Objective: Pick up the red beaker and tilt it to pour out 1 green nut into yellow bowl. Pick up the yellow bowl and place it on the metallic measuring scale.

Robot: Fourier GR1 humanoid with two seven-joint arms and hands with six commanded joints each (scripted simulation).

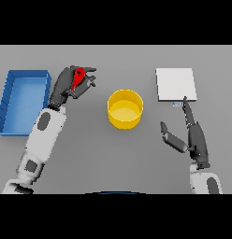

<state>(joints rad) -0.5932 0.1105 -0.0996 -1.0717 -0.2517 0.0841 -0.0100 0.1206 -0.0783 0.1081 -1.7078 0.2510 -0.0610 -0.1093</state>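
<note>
Grey table (90,154) fills the whole view, flat and plain. On the far left sits a blue tray (6,100), a long box with low walls. Just beside its right wall is the left hand (66,86), at the end of a white and grey arm that comes up from the lower left. Its dark fingers are curled round the red beaker (78,77), which shows as a small red shape between the fingers and thumb, tipped over toward the right. I cannot tell if a green nut is inside it. The yellow bowl (125,120) stands near the middle of the table, upright, to the right of the beaker and apart from it. Its inside looks plain yellow. On the upper right lies the scale (176,84), a pale flat square with a tiny mark at its near edge. The right hand (195,137) is below the scale, coming up from the lower right. Its fingers are straight and spread, with one long finger pointing up close to the scale's near edge and the thumb sticking out to the left. It holds nothing.
</note>
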